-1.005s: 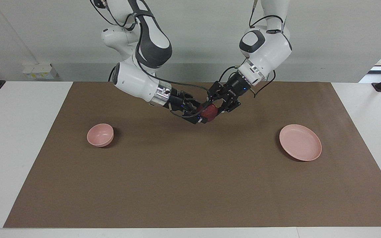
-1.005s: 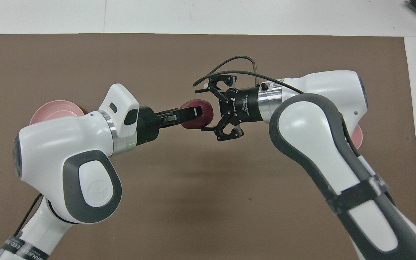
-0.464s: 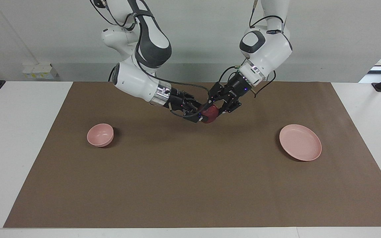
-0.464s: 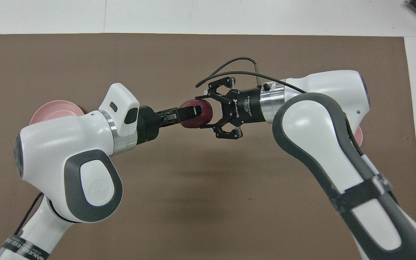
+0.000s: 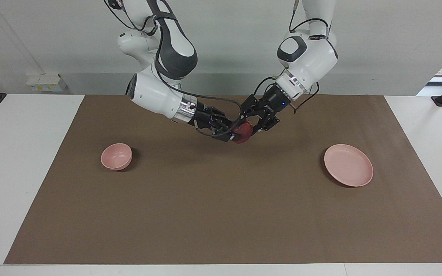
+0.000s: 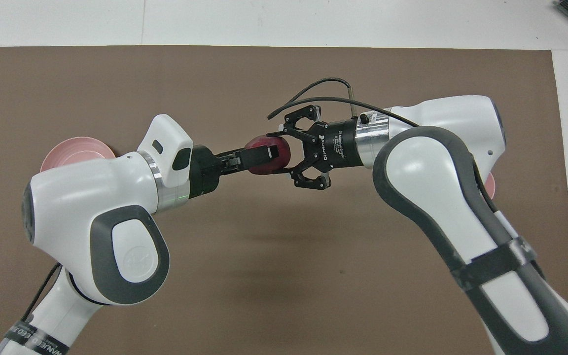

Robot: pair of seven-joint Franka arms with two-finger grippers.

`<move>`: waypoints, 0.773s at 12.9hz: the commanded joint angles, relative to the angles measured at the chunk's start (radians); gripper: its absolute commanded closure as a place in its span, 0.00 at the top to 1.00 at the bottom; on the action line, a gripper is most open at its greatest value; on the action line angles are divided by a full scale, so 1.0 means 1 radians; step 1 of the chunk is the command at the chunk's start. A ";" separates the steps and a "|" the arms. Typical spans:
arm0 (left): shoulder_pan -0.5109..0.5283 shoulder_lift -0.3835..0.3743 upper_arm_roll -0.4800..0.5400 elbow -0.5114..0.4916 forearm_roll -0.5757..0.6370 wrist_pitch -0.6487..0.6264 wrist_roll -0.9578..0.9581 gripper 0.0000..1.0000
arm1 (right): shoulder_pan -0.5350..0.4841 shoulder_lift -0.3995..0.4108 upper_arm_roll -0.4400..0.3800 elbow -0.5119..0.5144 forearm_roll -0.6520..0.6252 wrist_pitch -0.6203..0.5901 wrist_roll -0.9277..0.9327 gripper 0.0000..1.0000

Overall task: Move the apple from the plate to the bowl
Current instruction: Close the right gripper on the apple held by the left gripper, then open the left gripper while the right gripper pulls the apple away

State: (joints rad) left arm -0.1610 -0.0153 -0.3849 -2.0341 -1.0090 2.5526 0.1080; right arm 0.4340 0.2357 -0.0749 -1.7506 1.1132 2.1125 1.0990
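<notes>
The dark red apple (image 5: 243,131) hangs in the air over the middle of the brown mat, between the two grippers. My left gripper (image 5: 250,126) is letting go of it, with one finger lying across its top in the overhead view (image 6: 263,155). My right gripper (image 5: 231,132) meets it from the other end, its fingers set against the apple's sides (image 6: 282,153). The pale pink plate (image 5: 348,165) lies bare at the left arm's end; the left arm partly hides it in the overhead view (image 6: 74,148). The small pink bowl (image 5: 116,156) stands at the right arm's end.
The brown mat (image 5: 221,214) covers most of the white table. In the overhead view only a sliver of the bowl (image 6: 489,186) shows past the right arm. A small white box (image 5: 46,82) sits off the mat near the wall.
My right gripper has turned a little and come in closer around the apple. The apple and both grippers have stayed in about the same place. My left gripper is letting go.
</notes>
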 commanded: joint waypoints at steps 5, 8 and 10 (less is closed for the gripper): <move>0.005 0.002 0.001 0.003 0.010 -0.017 -0.021 1.00 | -0.061 -0.004 0.003 -0.006 -0.134 -0.040 -0.106 0.00; 0.024 0.002 0.006 -0.006 0.048 -0.015 -0.017 1.00 | -0.096 -0.001 0.003 -0.006 -0.341 -0.072 -0.230 0.00; 0.069 0.002 0.006 -0.006 0.137 -0.053 -0.016 1.00 | -0.141 0.002 0.001 -0.006 -0.476 -0.109 -0.359 0.00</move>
State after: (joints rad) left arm -0.1341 -0.0108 -0.3799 -2.0380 -0.9403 2.5466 0.0992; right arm 0.3341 0.2397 -0.0782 -1.7550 0.7335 2.0423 0.8482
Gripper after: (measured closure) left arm 0.000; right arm 0.344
